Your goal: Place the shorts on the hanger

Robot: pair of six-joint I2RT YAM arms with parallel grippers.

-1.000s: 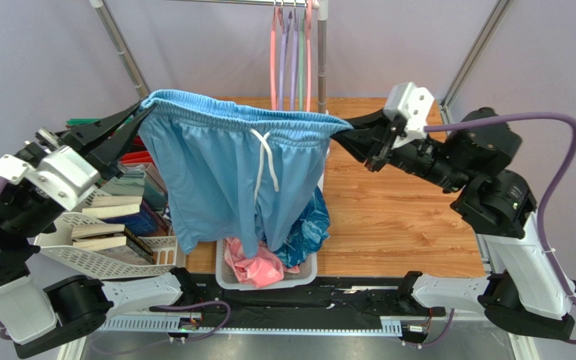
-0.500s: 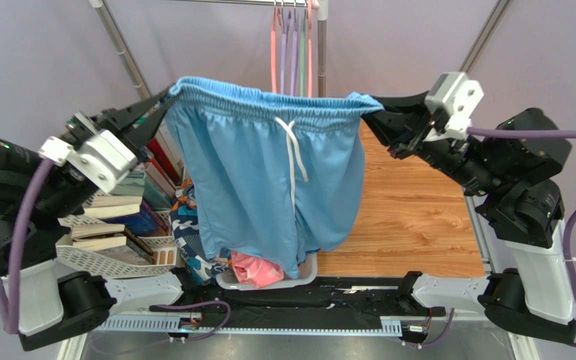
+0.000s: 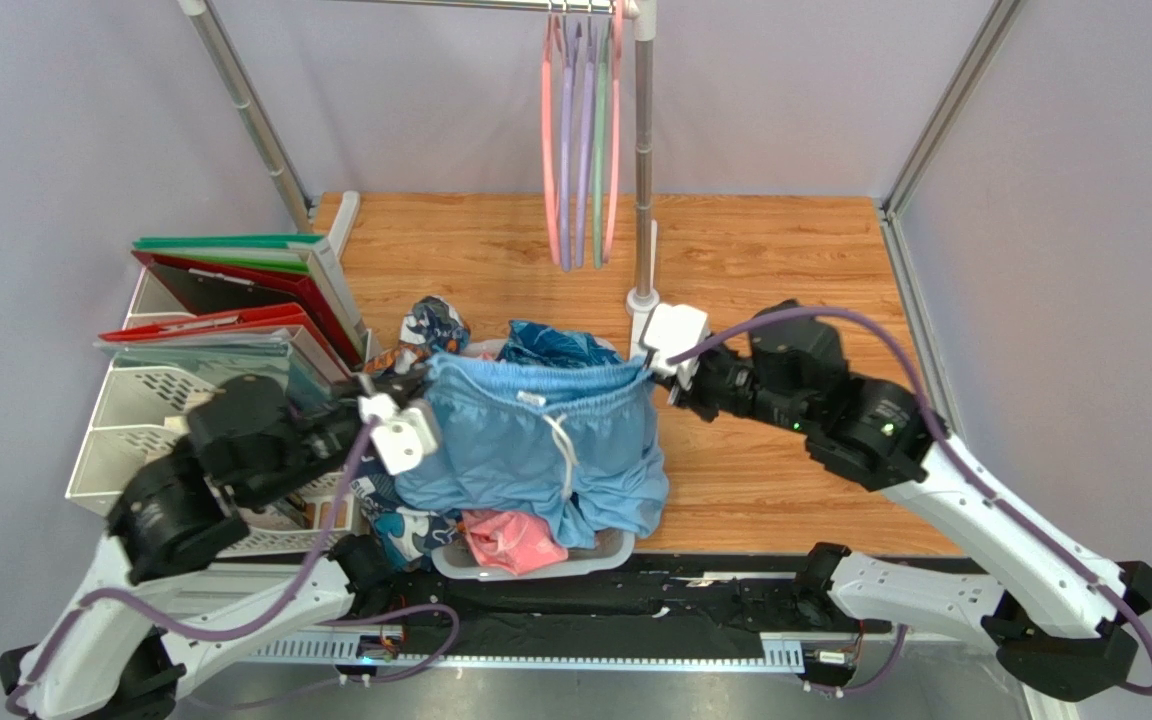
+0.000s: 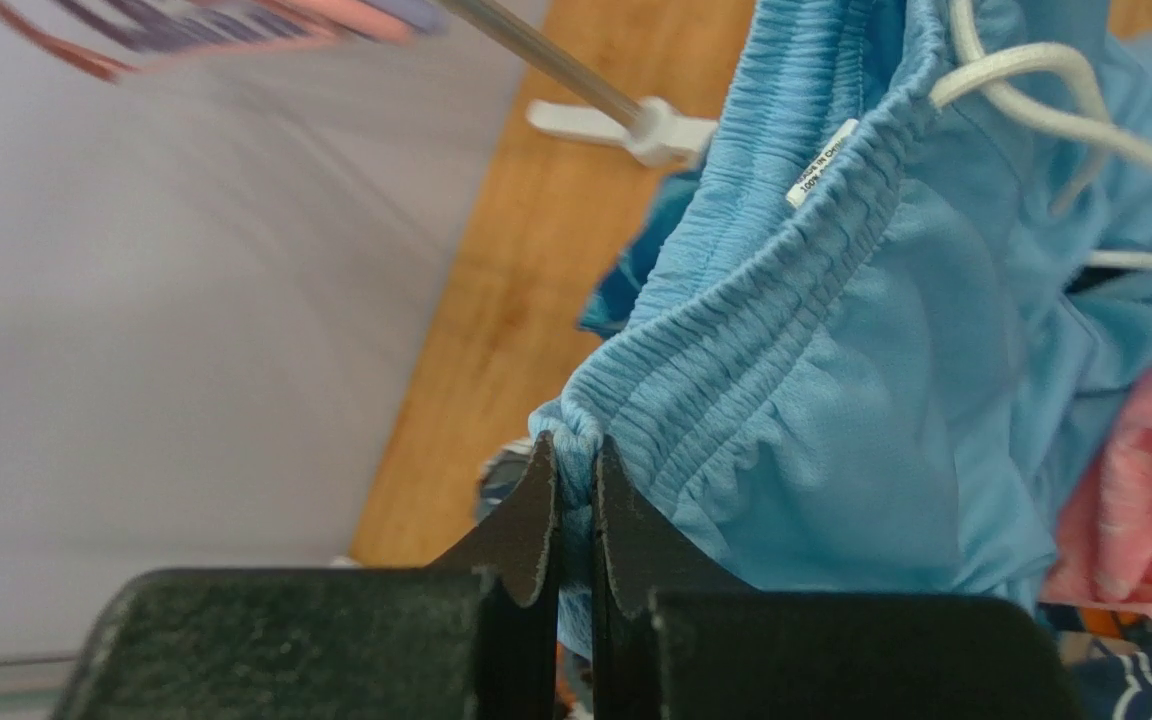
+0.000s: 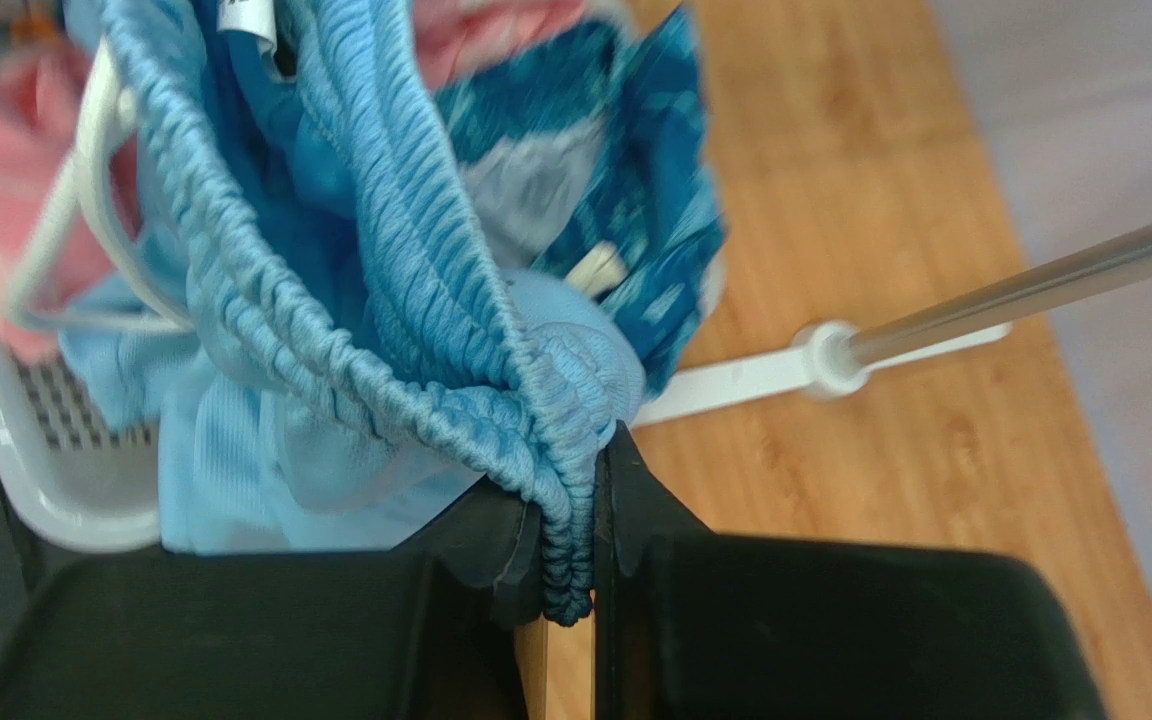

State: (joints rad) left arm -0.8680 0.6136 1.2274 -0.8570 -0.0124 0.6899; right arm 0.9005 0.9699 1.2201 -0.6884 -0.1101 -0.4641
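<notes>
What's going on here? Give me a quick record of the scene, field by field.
Garment held: light sky-blue fabric shorts with white drawstring
Left gripper: shut on one waistband end
Right gripper: shut on the other waistband end
Shorts position: stretched between both grippers, draped over a white laundry basket
Also in basket: pink garment, dark teal patterned garment
Salmon-pink plastic hanger: on the metal rail at the back, untouched
Progress: shorts not yet on hanger
</notes>
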